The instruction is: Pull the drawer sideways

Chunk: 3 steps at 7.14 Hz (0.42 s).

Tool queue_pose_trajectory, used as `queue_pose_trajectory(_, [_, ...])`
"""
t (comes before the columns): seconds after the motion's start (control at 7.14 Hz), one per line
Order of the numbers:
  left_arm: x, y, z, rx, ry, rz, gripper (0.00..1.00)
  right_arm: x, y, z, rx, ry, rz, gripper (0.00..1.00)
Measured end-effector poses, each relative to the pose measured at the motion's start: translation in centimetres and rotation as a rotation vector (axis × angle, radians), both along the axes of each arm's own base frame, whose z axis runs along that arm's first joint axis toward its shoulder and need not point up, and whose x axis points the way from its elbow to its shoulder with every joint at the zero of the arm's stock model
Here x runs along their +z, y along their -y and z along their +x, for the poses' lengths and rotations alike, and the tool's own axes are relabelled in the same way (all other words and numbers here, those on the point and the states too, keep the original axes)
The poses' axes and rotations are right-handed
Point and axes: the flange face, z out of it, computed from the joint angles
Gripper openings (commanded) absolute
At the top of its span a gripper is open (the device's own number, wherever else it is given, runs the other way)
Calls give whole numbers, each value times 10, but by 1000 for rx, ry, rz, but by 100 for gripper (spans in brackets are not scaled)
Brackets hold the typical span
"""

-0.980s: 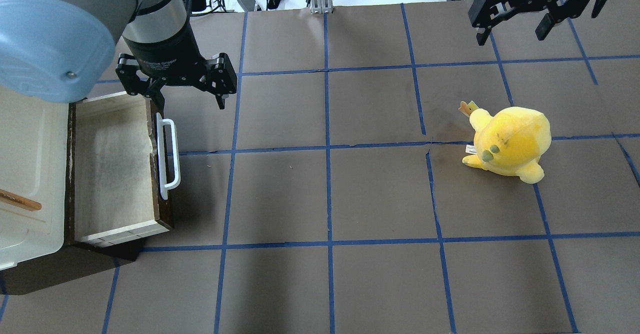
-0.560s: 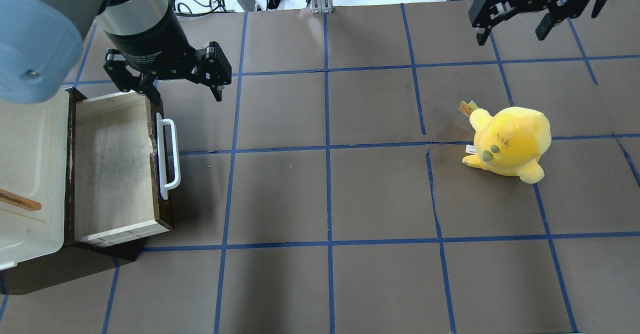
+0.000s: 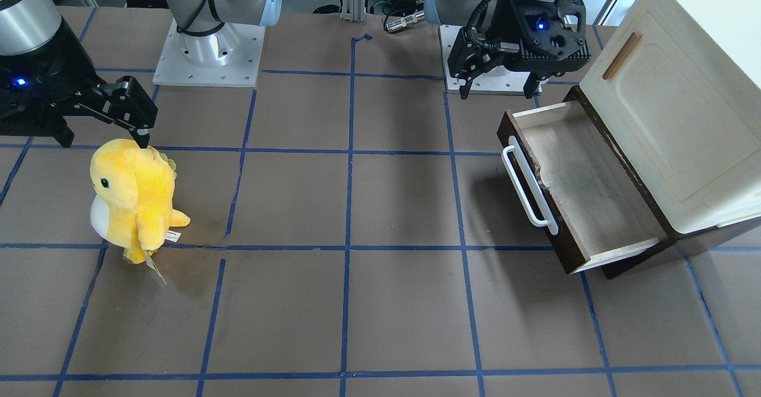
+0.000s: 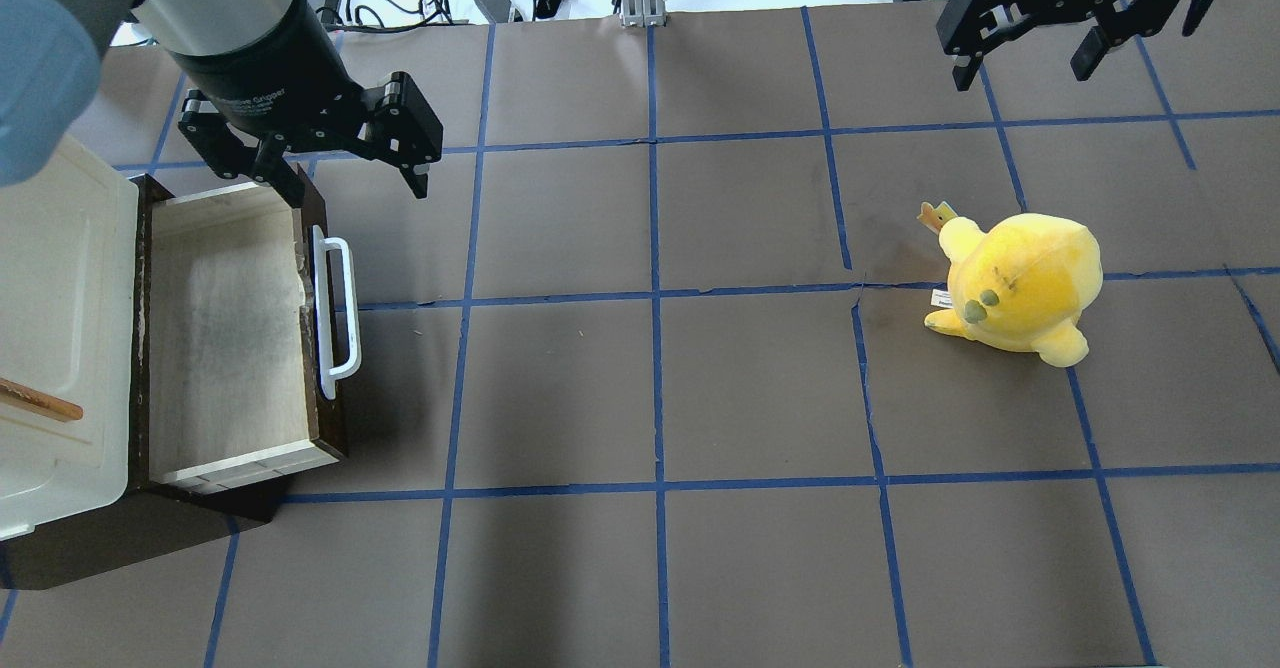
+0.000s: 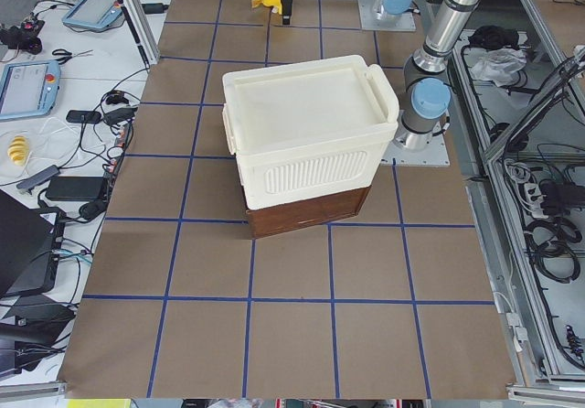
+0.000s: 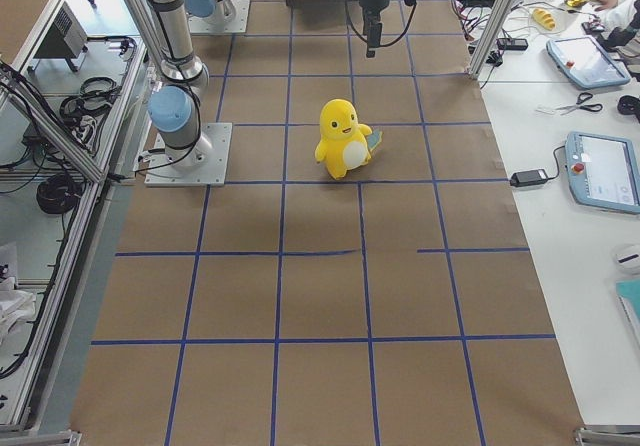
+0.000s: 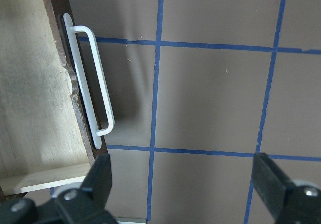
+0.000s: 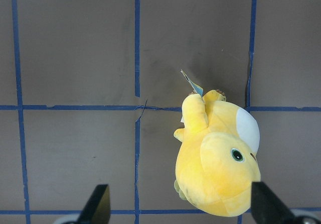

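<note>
the drawer (image 4: 225,333) sits well out, so the pull looks done; left hand (image 4: 357,193), spread and empty, hovers beyond its far end, off the handle (image 4: 351,308).

yellow plush toy (image 6: 342,138) standing upright on the brown counter (image 6: 320,296) with the blue tape grid. right gripper (image 6: 372,41) hangs well beyond it, pointing down. two tablets (image 6: 603,171) on the white side table (image 6: 540,216).
</note>
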Motion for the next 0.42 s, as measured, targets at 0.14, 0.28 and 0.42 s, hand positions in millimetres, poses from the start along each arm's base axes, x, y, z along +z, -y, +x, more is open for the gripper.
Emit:
queue_pose_trajectory(0.14, [1,1,2,-6,-3,2,100,0,0,0,0,0,0,100])
queue_pose_trajectory(0.28, [0,1,2,-14,-4,3,100,0,0,0,0,0,0,100])
queue_pose_trajectory(0.42, [0,0,2,-17,-3,4,100,0,0,0,0,0,0,100])
